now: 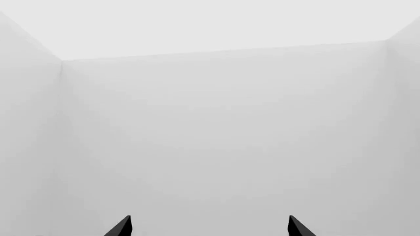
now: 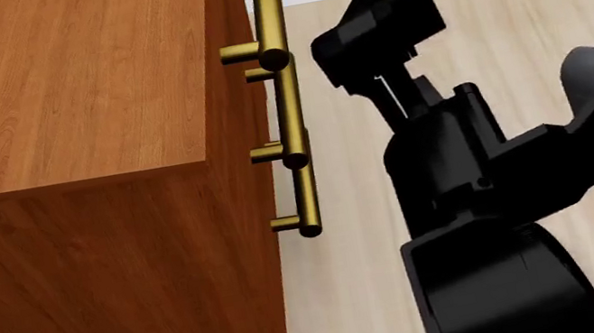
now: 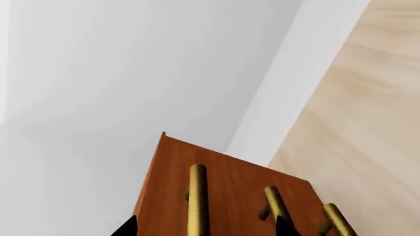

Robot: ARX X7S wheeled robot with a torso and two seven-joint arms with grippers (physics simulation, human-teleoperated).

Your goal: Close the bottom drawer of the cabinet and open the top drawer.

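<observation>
Here the cabinet (image 2: 70, 124) stands on the floor at the head view's left, its brass handles (image 2: 280, 87) stacked down the front edge. All drawers look flush from above, though I cannot tell the bottom drawer's state for sure. The right hand (image 2: 371, 30) hovers just beside the handles, probably lining up a pull; it holds nothing, fingers apart. The left hand (image 1: 208, 227), parted and empty, faces a bare wall.

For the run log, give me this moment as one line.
cabinet: three brass handles in line | right gripper: open, facing handles, no contact | left gripper: open, facing blank wall | top drawer: not visibly open
</observation>
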